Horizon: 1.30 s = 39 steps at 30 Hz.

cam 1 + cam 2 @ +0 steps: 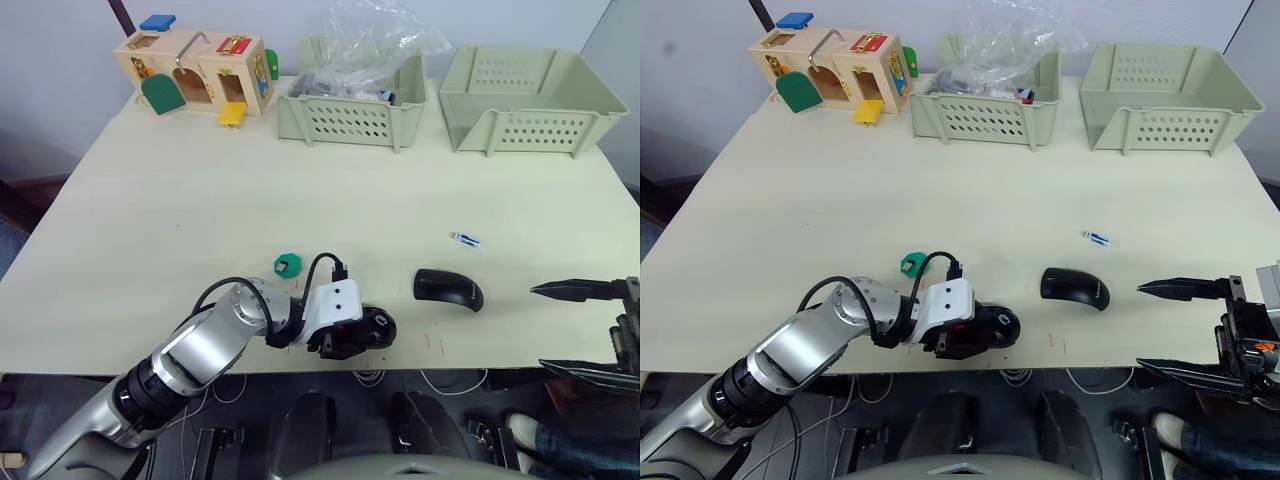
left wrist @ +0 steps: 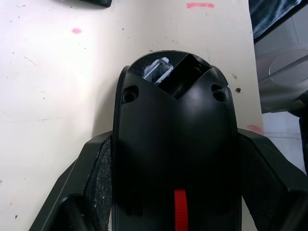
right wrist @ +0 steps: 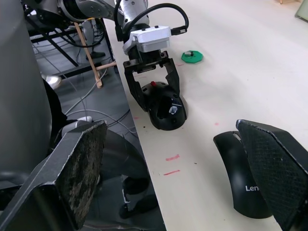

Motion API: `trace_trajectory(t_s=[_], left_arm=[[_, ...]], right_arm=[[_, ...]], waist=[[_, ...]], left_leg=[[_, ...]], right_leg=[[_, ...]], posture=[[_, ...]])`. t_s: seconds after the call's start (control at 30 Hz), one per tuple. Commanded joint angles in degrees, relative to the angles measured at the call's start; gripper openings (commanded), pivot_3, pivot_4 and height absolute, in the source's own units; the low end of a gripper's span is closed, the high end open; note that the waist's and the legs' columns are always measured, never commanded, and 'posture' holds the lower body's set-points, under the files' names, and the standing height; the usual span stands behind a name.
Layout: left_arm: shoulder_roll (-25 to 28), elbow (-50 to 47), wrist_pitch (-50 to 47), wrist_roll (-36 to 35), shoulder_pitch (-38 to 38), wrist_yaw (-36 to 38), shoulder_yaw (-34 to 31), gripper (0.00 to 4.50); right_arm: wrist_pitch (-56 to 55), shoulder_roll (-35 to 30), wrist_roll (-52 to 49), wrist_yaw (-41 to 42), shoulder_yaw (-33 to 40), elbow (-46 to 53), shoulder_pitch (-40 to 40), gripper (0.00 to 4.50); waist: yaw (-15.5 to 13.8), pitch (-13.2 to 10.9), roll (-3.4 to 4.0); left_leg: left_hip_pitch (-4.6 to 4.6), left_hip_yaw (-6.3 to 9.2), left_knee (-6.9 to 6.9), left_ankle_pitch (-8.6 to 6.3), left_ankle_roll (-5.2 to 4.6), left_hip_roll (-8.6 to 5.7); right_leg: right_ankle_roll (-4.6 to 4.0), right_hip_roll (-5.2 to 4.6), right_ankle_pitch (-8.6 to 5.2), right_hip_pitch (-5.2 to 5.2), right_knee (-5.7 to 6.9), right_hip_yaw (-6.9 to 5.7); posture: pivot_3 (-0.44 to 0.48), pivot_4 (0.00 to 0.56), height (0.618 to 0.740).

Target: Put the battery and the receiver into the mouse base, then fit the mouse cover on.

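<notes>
Closest of all, at the near edge of the counter point(image 1: 200, 230), the left end effector point(image 1: 362, 335) has its two black fingers pressed on the sides of the mouse base point(image 1: 372, 328). The base is held at a tilt with its open hollow side up. In the left wrist view you can see its red mark point(image 2: 180, 210) near the fingers and its empty slot at the far end.

Off to the right, the right end effector point(image 1: 1175, 328) hangs past the edge of the counter. Its fingers are spread wide and hold nothing. The mouse cover point(image 1: 449, 289) lies on the counter between the two end effectors, apart from both. It rests dome side up, closer to the right one.

A little farther back, a green round disc point(image 1: 288, 265) lies just behind the left end effector. The battery point(image 1: 466, 239) lies alone behind the mouse cover, well apart from both end effectors.

At the far side of the counter stand a wooden toy house point(image 1: 196, 70), a basket with a plastic bag point(image 1: 352, 105), and another basket point(image 1: 525, 100).
</notes>
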<state>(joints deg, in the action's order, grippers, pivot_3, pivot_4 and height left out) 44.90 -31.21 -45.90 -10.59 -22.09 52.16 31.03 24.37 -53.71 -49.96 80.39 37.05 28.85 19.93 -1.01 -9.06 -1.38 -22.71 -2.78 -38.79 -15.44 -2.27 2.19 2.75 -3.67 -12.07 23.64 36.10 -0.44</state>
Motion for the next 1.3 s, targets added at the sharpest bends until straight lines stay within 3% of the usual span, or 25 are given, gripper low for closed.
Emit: trace_trajectory(t_s=[0.03,0.27,0.53,0.73,0.87,1.0,1.17,1.2,1.27,1.3], left_arm=[[-0.6,0.1,-0.9,1.3,0.6,-0.6,1.3,2.97],[-0.7,0.5,-0.6,1.8,0.9,-0.2,1.1,2.97],[-1.8,0.6,-1.7,1.8,1.0,-0.5,0.8,2.97],[-2.1,1.1,-2.1,1.9,0.4,-0.3,0.5,2.97],[-2.6,1.1,-2.6,1.8,0.0,-0.3,0.5,2.97],[-3.1,1.4,-2.8,1.9,-0.4,-0.3,0.7,2.97],[-3.5,1.1,-3.3,1.8,-0.6,-0.3,0.6,2.97],[-3.5,1.1,-3.4,1.8,-0.5,-0.3,0.6,2.97],[-3.5,1.0,-3.5,1.8,-0.5,-0.3,0.5,2.97],[-3.5,1.1,-3.5,1.8,-0.5,-0.3,0.5,2.97]], right_arm=[[-0.4,0.4,-0.1,-0.5,0.8,1.2,0.0,4.5],[0.0,0.9,-0.2,-1.5,1.1,1.4,0.2,4.5],[9.9,2.4,0.8,-25.3,-3.9,2.5,-8.5,4.5],[25.0,-2.0,3.1,-42.8,-12.8,4.3,-19.1,4.5],[32.5,-0.2,3.7,-50.5,-20.6,0.9,-30.9,4.5],[37.0,0.8,7.5,-54.4,-27.5,-3.4,-39.5,4.5],[40.6,-0.6,11.6,-52.7,-35.6,-8.4,-45.4,4.5],[41.2,-0.7,12.1,-52.2,-36.7,-9.1,-46.2,4.1],[41.6,-0.8,13.7,-51.1,-39.2,-11.0,-48.0,3.79],[40.7,-0.6,15.6,-51.1,-40.8,-12.3,-49.0,3.37]], waist=[[-0.1,0.0,0.01],[-0.2,0.0,0.01],[-0.3,0.1,0.05],[-0.3,0.1,0.1],[-0.1,0.1,0.1],[-0.1,0.1,0.1],[-0.3,0.1,0.11],[-0.3,0.1,0.11],[0.0,0.1,0.13],[0.0,0.1,0.13]], left_leg=[[0.0,0.0,0.0,0.0,0.0,0.0],[0.0,0.01,-0.05,0.0,0.0,-0.01],[-0.02,0.01,-0.1,0.0,0.0,-0.02],[-0.04,0.03,-0.1,0.0,0.0,-0.03],[-0.05,0.0,-0.16,0.0,0.0,-0.03],[-0.1,0.05,-0.17,-0.01,-0.01,-0.02],[-0.17,0.04,-0.18,-0.01,-0.02,-0.03],[-0.16,0.03,-0.2,-0.01,-0.03,-0.03],[-0.15,0.03,-0.2,-0.01,-0.03,-0.03],[-0.15,0.01,-0.2,-0.01,-0.03,-0.03]], right_leg=[[0.0,0.0,0.0,0.0,0.0,0.0],[0.04,-0.01,-0.02,-0.03,0.0,-0.01],[0.0,-0.03,0.0,-0.03,0.0,-0.01],[-0.01,-0.03,0.01,-0.03,0.0,-0.03],[0.0,-0.04,0.02,-0.02,0.02,-0.01],[0.0,-0.03,0.02,-0.02,0.0,-0.05],[-0.01,-0.04,0.03,0.0,-0.02,-0.06],[0.0,-0.04,0.03,0.0,-0.01,-0.06],[0.0,-0.04,0.03,0.0,-0.01,-0.05],[0.02,-0.04,0.05,0.01,-0.01,-0.03]], posture=[[0.0,0.15,0.74],[0.0,0.15,0.74],[0.0,0.15,0.74],[0.0,0.15,0.74],[0.0,0.15,0.74],[0.0,0.15,0.74],[0.0,0.15,0.74],[0.0,0.15,0.74],[0.0,0.15,0.74],[0.0,0.15,0.74]])
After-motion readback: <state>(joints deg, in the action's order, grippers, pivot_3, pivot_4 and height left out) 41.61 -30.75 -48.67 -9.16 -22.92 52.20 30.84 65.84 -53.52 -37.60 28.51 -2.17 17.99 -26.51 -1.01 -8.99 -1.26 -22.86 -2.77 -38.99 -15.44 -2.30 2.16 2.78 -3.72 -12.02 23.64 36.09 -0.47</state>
